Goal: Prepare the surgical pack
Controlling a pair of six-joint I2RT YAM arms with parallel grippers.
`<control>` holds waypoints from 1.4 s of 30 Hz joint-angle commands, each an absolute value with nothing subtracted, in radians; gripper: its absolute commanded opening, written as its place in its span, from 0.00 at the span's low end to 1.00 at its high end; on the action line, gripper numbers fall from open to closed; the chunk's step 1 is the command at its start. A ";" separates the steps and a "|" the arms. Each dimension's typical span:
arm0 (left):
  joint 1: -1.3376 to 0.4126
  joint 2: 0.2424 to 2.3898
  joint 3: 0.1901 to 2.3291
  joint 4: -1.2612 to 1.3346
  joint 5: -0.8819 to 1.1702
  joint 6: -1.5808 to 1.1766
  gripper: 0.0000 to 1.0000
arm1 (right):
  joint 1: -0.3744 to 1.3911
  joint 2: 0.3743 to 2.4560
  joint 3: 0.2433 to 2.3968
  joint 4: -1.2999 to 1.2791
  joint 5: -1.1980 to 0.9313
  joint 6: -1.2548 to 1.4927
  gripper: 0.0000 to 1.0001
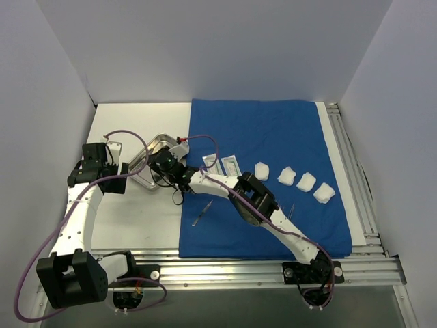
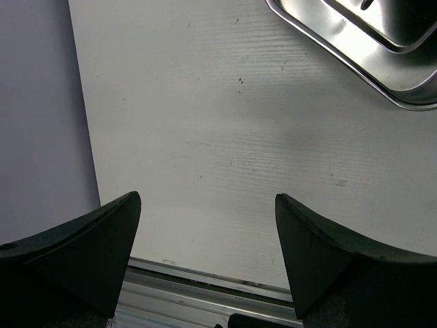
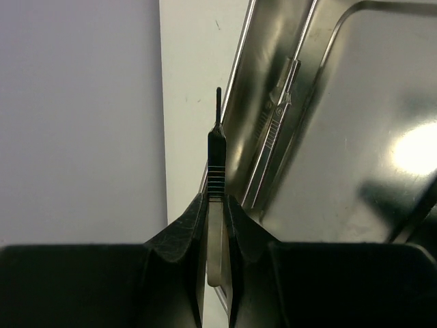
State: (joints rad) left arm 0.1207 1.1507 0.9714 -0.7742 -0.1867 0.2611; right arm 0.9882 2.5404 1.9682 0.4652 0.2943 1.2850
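Observation:
The royal-blue drape (image 1: 273, 143) lies flat across the right of the table. The steel tray (image 1: 151, 145) sits just off its left edge on the white table. My right gripper (image 1: 161, 166) hangs over the tray's near side. In the right wrist view it (image 3: 217, 198) is shut on a thin metal instrument (image 3: 217, 147) with a ribbed handle, held above the tray's rim (image 3: 239, 89). A like instrument lies in the tray along its wall. My left gripper (image 1: 115, 179) is left of the tray, open (image 2: 208, 198) and empty over bare table.
On the drape lie two white sachets (image 1: 220, 162), several white gauze wads (image 1: 295, 180), a thin instrument (image 1: 202, 213) near its left edge and another (image 1: 292, 210) beside the right arm. White walls close in three sides. A metal rail (image 1: 259, 268) runs along the near edge.

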 commanded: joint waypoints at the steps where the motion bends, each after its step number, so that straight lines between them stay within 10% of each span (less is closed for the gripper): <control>1: 0.127 1.157 0.985 -0.741 -0.184 0.247 0.89 | 0.979 2.574 2.045 0.451 0.387 1.400 0.00; 30: 0.127 1.169 0.985 -0.735 -0.178 0.249 0.89 | 1.028 2.727 2.284 0.270 0.466 1.378 0.00; 42: 0.127 1.166 0.986 -0.738 -0.179 0.249 0.89 | 1.028 2.714 2.284 0.291 0.471 1.367 0.24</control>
